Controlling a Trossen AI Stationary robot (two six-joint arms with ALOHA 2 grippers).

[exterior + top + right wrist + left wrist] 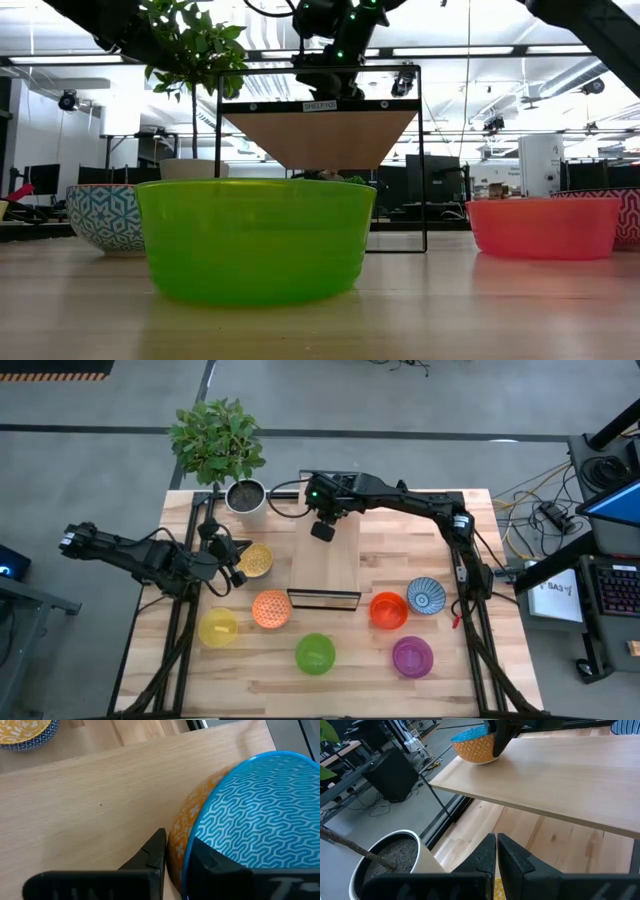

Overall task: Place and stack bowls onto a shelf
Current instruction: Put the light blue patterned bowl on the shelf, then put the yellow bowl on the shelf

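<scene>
Bowl (250, 815), blue inside w/ gold outside, sits on shelf (325, 565) at its far end, rim between right gripper (175, 852) jaws, which straddle it, barely parted; left gripper (496, 852) jaws together, farther off near plant pot (390, 860).

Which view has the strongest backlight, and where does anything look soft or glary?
Low view: bright ceiling lights behind the shelf leave its frame dark, and the near green bowl glows translucent. Right wrist view: the blue-lined bowl fills the frame's right side close up, edges soft. High view: even light, faint shadows under the bowls.
</scene>
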